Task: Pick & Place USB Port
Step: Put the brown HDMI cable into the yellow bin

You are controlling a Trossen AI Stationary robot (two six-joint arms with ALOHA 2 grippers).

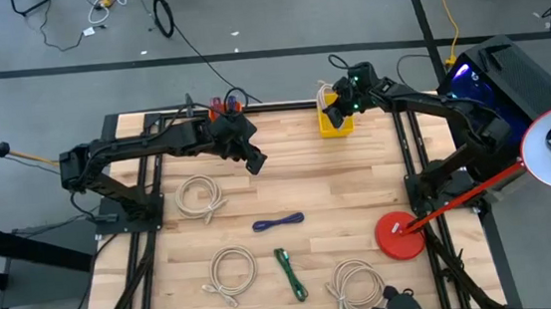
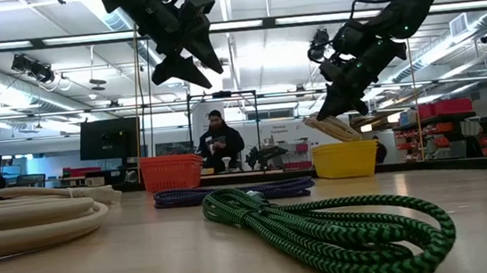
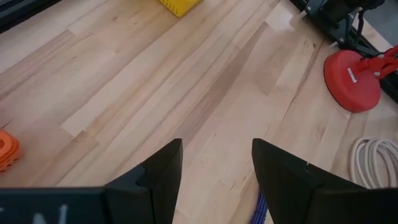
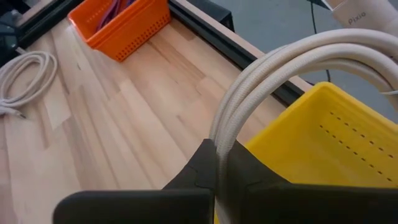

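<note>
Right gripper (image 4: 217,168) has its jaws clamped on a white cable (image 4: 273,68) right over the yellow bin (image 4: 323,143), ready to drop it in. Left gripper (image 3: 214,171), jaws apart and empty, hangs well away from the bin.

- I see a cream cable (image 4: 273,74) pinched in the right gripper (image 4: 217,163), its loop arching over the yellow bin (image 4: 323,149) at the table's far edge.
- Three more cream coils lie flat on the wood: one (image 1: 200,196) at mid-left, one (image 1: 230,274) near the front, one (image 1: 355,286) at front right.
- A blue cable (image 1: 278,221) lies bundled near the table's middle.
- A green braided cable (image 1: 290,273) lies just in front of the blue one, between the two front coils.
- The orange bin (image 4: 121,25) at the far edge holds cables I can't make out clearly.
</note>
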